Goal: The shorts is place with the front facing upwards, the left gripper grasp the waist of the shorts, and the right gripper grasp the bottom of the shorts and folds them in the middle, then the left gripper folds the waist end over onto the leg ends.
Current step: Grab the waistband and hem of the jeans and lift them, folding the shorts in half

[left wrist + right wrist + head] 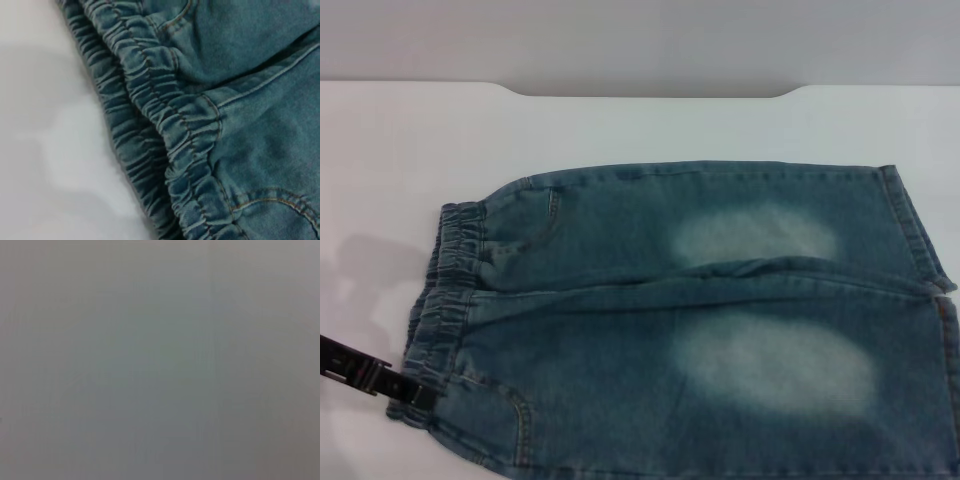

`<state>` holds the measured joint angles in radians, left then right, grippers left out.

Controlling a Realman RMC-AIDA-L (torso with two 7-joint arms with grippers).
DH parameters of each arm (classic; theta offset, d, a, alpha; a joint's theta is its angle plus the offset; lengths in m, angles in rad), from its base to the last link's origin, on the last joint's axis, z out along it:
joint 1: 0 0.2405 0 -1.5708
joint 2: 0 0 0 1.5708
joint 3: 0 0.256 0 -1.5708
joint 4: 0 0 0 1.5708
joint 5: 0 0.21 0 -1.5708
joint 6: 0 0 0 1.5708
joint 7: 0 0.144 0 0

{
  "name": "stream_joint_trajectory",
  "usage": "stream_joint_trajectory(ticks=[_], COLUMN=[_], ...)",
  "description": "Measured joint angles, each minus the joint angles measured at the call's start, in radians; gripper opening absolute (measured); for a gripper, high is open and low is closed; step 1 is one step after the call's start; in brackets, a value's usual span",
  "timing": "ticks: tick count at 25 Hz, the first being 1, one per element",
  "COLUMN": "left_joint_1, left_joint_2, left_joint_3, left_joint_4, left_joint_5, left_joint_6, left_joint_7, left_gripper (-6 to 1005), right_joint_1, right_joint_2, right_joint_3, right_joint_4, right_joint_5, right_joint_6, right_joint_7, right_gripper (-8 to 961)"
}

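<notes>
Faded denim shorts (700, 320) lie flat; left tool (405, 388) meets ruffled waist (445, 300), grip perhaps closed, unclear.

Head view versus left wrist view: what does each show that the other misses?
Only the head view shows the whole shorts laid flat on the white table, the two pale thigh patches, the leg ends at the right, and the left gripper at the near corner of the waist.

Only the left wrist view shows the waist's gathered elastic ruffles and stitching up close.

Both show the denim waist, a pocket seam, and bare table beside it.
</notes>
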<state>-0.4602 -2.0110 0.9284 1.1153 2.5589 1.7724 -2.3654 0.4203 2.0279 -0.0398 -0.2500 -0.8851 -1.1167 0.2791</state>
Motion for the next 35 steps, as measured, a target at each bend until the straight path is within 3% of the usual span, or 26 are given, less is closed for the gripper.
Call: stream_joint_trajectory(ticks=[18, 23, 35], left_joint_1=[-0.016, -0.016, -0.051], left_joint_2=[0.003, 0.011, 0.009], left_joint_3=[0.003, 0.001, 0.004], left_joint_4=[-0.003, 0.002, -0.006], left_joint_5=[0.000, 0.001, 0.049], left_joint_6=[0.006, 0.003, 0.011], left_joint_7=[0.001, -0.003, -0.009], left_gripper=[605, 380, 133], right_joint_1=[-0.006, -0.006, -0.007], right_joint_2=[0.000, 0.000, 0.000], right_joint_3=[0.000, 0.000, 0.009], right_joint_4=[-0.001, -0.002, -0.004], right_joint_5=[0.000, 0.000, 0.000], right_joint_6=[0.000, 0.000, 0.000], right_joint_7=[0.000, 0.000, 0.000], right_gripper=[576, 576, 577])
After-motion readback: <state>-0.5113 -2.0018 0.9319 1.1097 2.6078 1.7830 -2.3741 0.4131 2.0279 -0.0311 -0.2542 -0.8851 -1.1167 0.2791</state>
